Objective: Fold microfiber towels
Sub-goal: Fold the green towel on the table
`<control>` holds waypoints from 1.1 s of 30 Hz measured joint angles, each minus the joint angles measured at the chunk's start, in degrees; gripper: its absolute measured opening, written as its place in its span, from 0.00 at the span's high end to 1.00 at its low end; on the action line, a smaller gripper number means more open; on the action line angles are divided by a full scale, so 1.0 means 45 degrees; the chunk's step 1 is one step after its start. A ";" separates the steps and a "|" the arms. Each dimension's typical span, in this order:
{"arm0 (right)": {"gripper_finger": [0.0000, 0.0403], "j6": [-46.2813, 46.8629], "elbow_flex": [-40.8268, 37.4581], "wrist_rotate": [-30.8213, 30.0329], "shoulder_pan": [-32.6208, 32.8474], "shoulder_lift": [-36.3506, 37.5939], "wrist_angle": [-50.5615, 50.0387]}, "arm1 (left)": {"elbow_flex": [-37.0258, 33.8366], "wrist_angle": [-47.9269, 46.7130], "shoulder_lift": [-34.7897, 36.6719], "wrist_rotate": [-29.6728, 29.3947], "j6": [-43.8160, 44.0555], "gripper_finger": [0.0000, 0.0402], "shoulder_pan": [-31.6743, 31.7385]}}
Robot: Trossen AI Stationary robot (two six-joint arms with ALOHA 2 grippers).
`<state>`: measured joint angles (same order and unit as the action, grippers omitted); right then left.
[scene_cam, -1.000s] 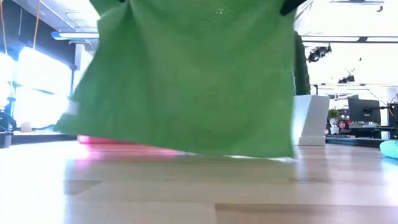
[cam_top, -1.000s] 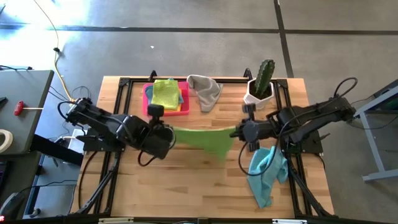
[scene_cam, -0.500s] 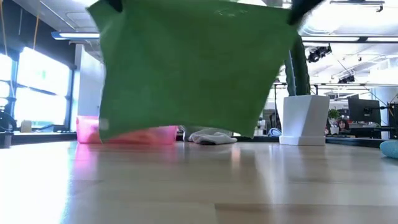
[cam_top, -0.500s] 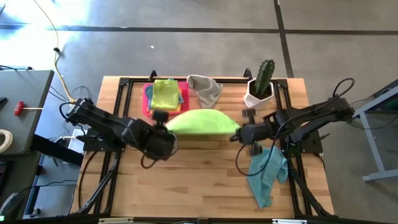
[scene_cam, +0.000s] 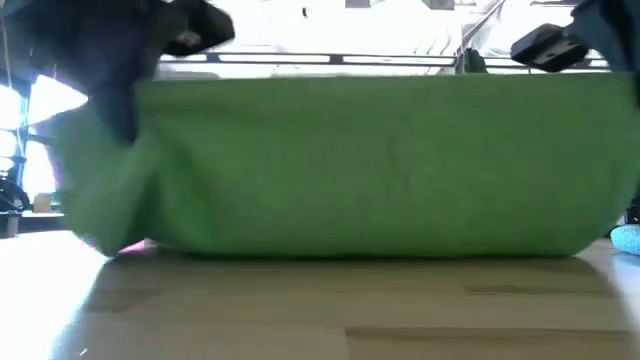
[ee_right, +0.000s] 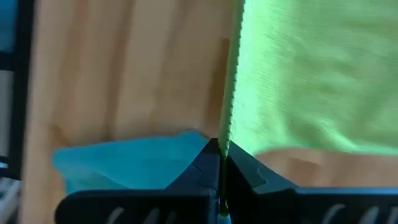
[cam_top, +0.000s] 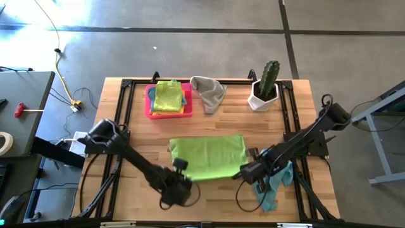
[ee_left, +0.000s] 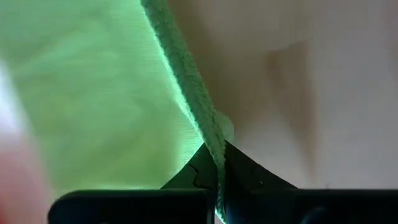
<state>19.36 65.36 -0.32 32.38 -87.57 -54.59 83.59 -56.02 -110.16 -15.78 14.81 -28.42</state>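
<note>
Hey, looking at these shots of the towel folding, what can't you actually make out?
- Low view: the green towel fills the frame and hides the tray and the cactus.
- High view: the left gripper and right gripper are too small to show their fingers.
- High view: the pink tray holds stacked towels; lower ones are covered.

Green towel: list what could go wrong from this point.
1. The left gripper and right gripper each pinch a near corner of the green towel; an uneven release could leave it skewed or creased.
2. The right gripper sits right beside the light blue towel, so it might snag and drag it.
3. In the low view the towel looks sagging, so it may bunch when laid.
</note>
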 joint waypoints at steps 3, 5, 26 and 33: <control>1.00 0.0400 -0.0005 0.0520 0.0391 -0.0478 0.0881 | 0.0248 0.0403 -0.0778 0.1090 0.0316 1.00 -0.0335; 1.00 0.0629 -0.0005 0.0951 0.0538 -0.0787 0.1447 | 0.0529 0.0560 -0.1105 0.1949 0.0352 1.00 -0.0489; 1.00 -0.3281 -0.0005 0.0915 -0.1534 -0.1462 0.0576 | 0.1613 -0.3111 -0.1091 0.1149 -0.2660 1.00 0.0665; 1.00 -0.4093 -0.0126 0.0510 -0.2728 -0.1458 0.0675 | 0.1611 -0.3301 -0.1091 0.1044 -0.2938 1.00 0.1350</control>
<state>0.95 64.79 1.98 20.11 -94.13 -51.55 90.84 -70.88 -115.07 -11.08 1.59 -22.34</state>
